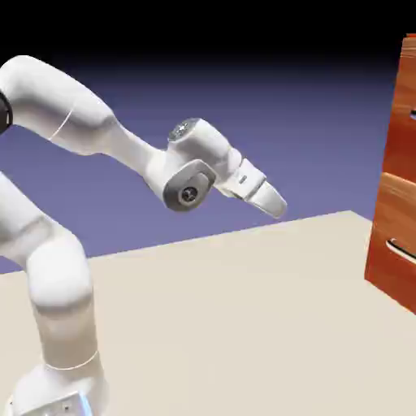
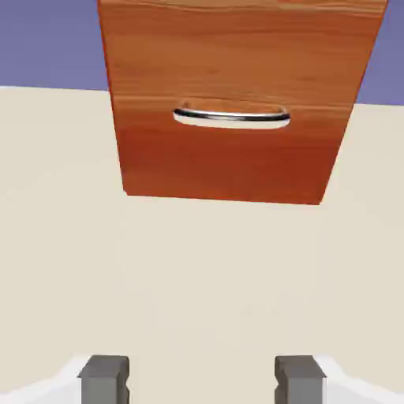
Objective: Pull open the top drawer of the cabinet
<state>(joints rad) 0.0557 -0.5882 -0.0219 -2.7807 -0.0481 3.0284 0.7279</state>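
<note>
The cabinet (image 1: 396, 203) stands at the exterior view's right edge, glossy reddish-brown and largely cut off by the frame. Its top drawer (image 1: 404, 106) is the upper stretch of that front, and only a sliver of its handle shows at the edge. My gripper (image 1: 276, 205) hangs in the air well to the left of the cabinet, pointing toward it and slightly down, far from any handle. In the hand view the cabinet (image 2: 229, 158) shows only its lower part, with one silver bar handle (image 2: 231, 117). My gripper (image 2: 203, 379) is open, its grey fingertips (image 2: 104, 377) wide apart with nothing between them.
A beige table (image 1: 244, 325) stretches between the arm's base and the cabinet. A lower drawer's silver handle (image 1: 400, 249) shows near the cabinet's foot. The blue-violet backdrop lies behind.
</note>
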